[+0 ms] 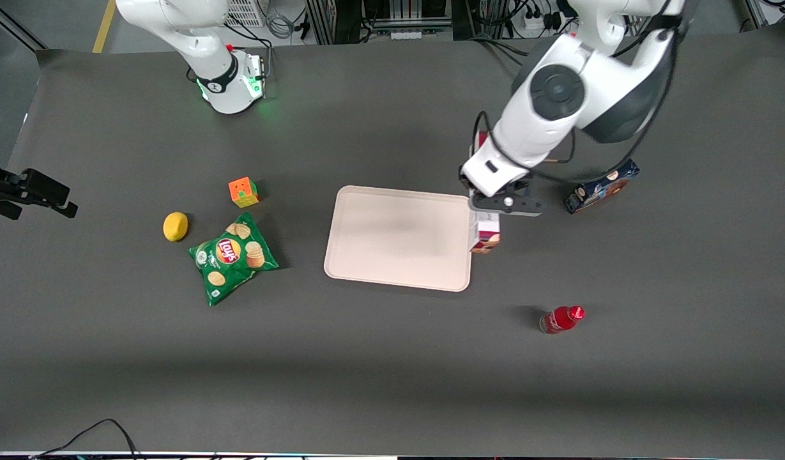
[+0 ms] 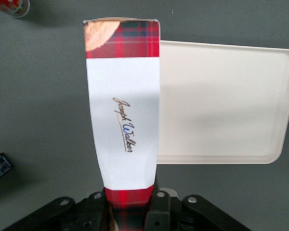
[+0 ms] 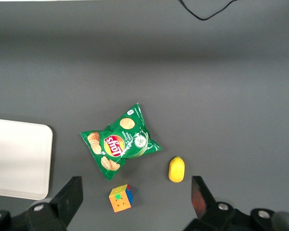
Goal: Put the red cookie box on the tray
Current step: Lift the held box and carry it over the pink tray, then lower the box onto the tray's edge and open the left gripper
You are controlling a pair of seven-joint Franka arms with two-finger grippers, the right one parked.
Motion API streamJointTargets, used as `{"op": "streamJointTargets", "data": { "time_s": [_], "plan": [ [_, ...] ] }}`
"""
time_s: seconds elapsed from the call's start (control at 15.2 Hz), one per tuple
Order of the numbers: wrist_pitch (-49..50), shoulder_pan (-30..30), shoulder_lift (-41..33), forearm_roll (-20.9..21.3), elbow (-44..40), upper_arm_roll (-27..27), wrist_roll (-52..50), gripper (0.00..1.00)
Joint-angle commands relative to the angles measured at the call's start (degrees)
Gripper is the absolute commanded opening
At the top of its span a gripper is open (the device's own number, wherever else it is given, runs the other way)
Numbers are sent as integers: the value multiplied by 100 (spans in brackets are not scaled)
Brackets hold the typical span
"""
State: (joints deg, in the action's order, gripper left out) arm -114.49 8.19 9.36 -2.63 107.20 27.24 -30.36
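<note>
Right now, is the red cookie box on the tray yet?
Not yet. The gripper holds the red cookie box beside the tray, over its edge.

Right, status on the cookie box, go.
Gripper shut on red cookie box, at the tray's working-arm edge. Box beside tray, not yet on it. Tray bare, nothing in the way.

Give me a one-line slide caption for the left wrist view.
Gripper shut on the red cookie box, held beside the tray.
</note>
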Motion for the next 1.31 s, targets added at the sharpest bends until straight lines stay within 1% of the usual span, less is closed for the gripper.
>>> {"op": "streamJointTargets", "data": {
  "time_s": [0.0,0.26,0.39,0.59,0.72,0.92,1.12,1.25],
  "plan": [
    [-494,270,424,630,99,80,-785,5],
    [-1197,577,1145,1193,99,80,-1506,4],
    [-1496,683,1506,1579,99,80,-1936,5],
    [-1839,771,1823,1932,151,10,-2061,4],
    [-1989,780,1946,2055,204,-60,-2061,4],
    [-2129,798,2070,2354,196,-227,-2026,4],
    [-2297,868,2210,2381,169,-420,-1991,4],
    [-2306,868,2245,2381,143,-447,-1973,4]
  ]
}}
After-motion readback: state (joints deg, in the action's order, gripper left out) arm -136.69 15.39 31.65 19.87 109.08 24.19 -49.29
